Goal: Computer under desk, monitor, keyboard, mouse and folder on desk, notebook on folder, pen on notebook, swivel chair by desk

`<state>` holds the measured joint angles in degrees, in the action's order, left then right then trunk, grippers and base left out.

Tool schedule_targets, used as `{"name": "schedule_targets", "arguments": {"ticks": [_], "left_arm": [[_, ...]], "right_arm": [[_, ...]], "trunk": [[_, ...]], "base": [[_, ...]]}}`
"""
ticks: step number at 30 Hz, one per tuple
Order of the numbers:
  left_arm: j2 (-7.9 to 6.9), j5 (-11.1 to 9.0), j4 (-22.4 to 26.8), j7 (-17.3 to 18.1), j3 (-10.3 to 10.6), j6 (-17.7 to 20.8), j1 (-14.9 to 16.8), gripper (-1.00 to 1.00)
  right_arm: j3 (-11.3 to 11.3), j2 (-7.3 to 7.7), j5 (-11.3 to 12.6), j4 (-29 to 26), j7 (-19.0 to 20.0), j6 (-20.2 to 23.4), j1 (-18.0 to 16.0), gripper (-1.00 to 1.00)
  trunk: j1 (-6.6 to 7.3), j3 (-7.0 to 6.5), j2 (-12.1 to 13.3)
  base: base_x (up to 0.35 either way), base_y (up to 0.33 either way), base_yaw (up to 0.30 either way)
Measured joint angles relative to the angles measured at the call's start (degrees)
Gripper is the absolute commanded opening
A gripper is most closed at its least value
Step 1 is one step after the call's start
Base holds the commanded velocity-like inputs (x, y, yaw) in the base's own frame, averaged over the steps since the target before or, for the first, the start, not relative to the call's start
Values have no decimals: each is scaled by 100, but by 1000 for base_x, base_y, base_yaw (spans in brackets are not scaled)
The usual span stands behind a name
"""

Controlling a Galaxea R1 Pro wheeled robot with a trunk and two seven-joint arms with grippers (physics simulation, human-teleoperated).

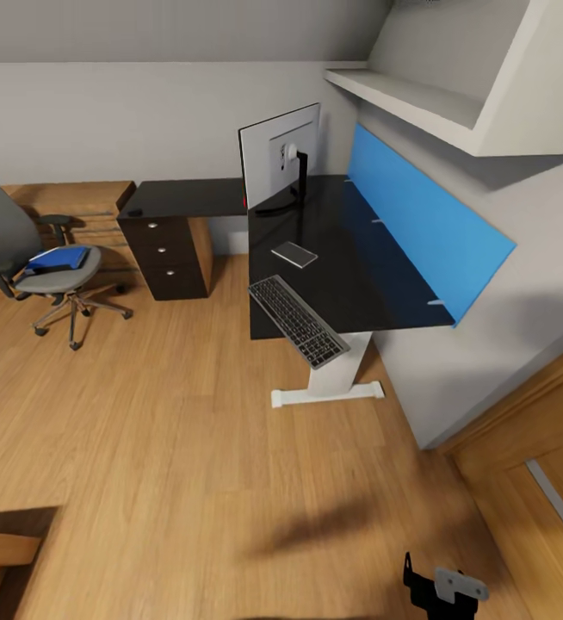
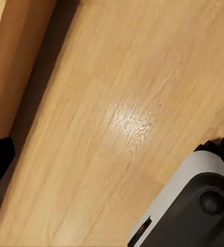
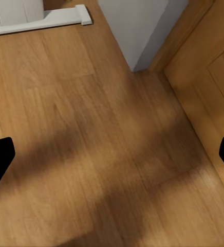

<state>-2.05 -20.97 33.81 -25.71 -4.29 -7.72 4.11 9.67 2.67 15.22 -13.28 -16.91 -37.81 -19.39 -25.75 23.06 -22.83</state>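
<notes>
Here the monitor (image 1: pixel 279 155), notebook (image 1: pixel 294 254) and overhanging keyboard (image 1: pixel 298 320) sit on the desk (image 1: pixel 376 284); the folder (image 1: pixel 56 257) lies on the swivel chair (image 1: pixel 36 258) beside it. The right gripper's (image 3: pixel 112 157) fingers stand apart; the left gripper's state cannot be told.

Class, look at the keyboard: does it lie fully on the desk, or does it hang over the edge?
It overhangs. The keyboard lies slanted across the desk front corner, its near end past the edge, above the floor.

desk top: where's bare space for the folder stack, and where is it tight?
Free: the desk surface between the keyboard and the blue wall panel, running back toward the monitor. The side wing above the drawer unit also looks mostly bare. Tight: the front-left edge, where the keyboard overhangs, with a small flat grey-faced item just behind it.
</notes>
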Motion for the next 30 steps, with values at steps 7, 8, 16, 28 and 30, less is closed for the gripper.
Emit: {"name": "schedule_targets", "arguments": {"ticks": [7,8,16,28,30], "left_arm": [[9,-5,1,-9,-5,-627,0,100],[10,-7,1,-10,-5,-637,0,100],[34,-21,2,-19,2,-673,0,100],[43,-20,-1,-10,12,-628,0,100],[45,-21,-4,-10,12,-610,0,100]], "right_arm": [[-12,16,5,0,-3,0,-3,100],[-13,17,5,0,-2,0,-2,100],[-6,6,1,2,3,0,-1,100],[-5,2,8,1,-5,0,-3,100],[-6,4,8,0,-5,0,-4,100]], "trunk": [[0,-64,0],[0,-73,0],[0,-147,0],[-132,-149,-239],[-176,-131,-320]], "base": [[0,0,0],[0,0,0],[0,0,0],[0,0,0],[0,0,0]]}}
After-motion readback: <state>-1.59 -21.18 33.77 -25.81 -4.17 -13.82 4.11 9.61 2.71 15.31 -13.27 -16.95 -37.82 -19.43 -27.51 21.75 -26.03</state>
